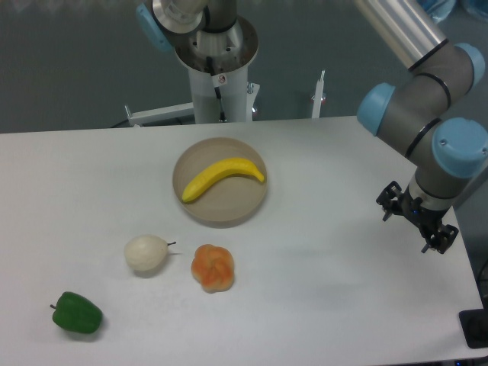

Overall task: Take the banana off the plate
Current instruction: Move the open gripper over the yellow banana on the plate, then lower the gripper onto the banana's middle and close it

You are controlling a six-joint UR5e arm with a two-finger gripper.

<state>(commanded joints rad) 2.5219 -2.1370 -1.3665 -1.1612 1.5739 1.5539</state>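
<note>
A bright yellow curved banana [221, 178] lies across the round beige plate [226, 211] near the middle of the white table. My gripper [415, 221] hangs at the far right above the table, well to the right of the plate and nowhere near the banana. Its black fingers are spread apart with nothing between them.
In front of the plate lie an orange-red lumpy fruit [213, 267], a whitish pear-like fruit [146, 253] and, at the front left, a green pepper [77, 313]. The arm's base column [219, 76] stands behind the table. The table's right edge runs close to the gripper.
</note>
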